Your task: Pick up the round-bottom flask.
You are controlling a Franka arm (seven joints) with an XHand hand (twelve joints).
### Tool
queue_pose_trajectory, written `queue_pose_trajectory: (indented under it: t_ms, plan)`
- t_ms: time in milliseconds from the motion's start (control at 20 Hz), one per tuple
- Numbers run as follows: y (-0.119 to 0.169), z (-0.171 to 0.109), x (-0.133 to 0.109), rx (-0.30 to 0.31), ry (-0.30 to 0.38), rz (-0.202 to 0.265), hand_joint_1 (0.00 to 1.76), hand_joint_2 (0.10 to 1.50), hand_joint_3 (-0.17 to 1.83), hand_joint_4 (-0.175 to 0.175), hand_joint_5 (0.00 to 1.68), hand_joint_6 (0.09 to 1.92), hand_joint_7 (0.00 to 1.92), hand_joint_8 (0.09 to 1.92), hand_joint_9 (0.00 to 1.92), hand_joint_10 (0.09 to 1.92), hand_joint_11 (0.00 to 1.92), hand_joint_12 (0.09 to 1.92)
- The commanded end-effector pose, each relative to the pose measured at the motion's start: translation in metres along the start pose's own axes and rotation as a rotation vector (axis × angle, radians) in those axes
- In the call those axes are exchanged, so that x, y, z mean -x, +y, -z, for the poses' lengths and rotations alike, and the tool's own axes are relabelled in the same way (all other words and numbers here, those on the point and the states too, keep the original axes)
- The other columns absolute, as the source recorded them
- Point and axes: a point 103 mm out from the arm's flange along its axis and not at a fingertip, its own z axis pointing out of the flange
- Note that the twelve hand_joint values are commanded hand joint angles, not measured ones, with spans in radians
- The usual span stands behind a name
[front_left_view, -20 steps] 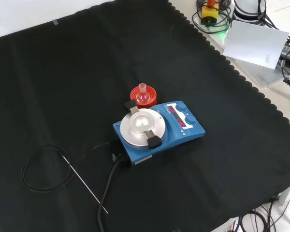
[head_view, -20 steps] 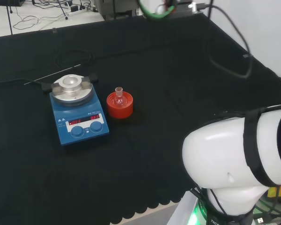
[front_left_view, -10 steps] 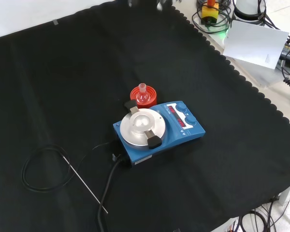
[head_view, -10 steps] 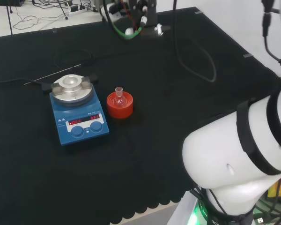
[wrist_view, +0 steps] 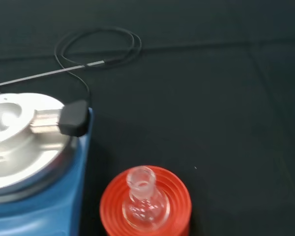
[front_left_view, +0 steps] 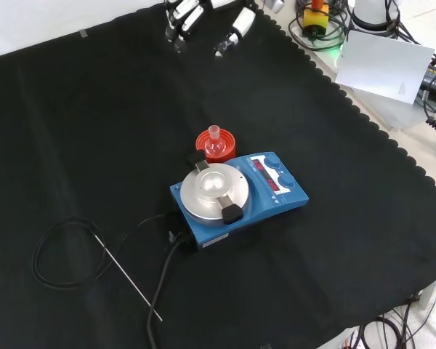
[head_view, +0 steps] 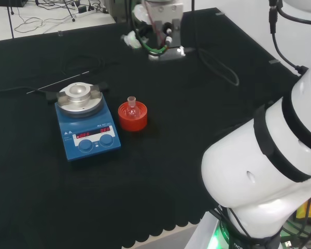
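Covering the tabletop [front_left_view: 363, 218]: black cloth. Blue stirrer plate [front_left_view: 236, 196] with round metal top, mid-cloth. Red ribbed stand [front_left_view: 216, 142] just beside it, carrying the upright clear round-bottom flask [front_left_view: 215, 144]. Coiled black cable [front_left_view: 69, 254] well apart. Hand [front_left_view: 203, 18] at the front view's top, fingers relaxed, grasping nothing.

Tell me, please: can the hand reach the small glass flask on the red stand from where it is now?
Probably yes. The hand is apart from the flask with bare cloth between them; the blue stirrer stands on the flask's other side.
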Motion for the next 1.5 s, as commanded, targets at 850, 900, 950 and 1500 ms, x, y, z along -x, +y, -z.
queue_pose_trajectory:
  t_ms: [850,900,950,1500]
  plan:
    - [0.015,-0.134,0.042,-0.103,0.149,0.017,0.82,0.68,0.57,-0.036,0.55,0.33,0.31,0.69,0.45,0.67,0.09,1.41]
    - [0.017,-0.138,0.042,-0.106,0.149,0.017,0.83,0.67,0.57,-0.036,0.55,0.34,0.32,0.69,0.45,0.67,0.09,1.41]
    - [0.018,-0.141,0.042,-0.109,0.151,0.017,0.83,0.67,0.57,-0.037,0.56,0.34,0.32,0.69,0.45,0.68,0.10,1.41]
    - [0.036,-0.177,0.035,-0.149,0.155,0.035,0.85,0.64,0.59,-0.045,0.55,0.44,0.35,0.71,0.48,0.67,0.12,1.40]
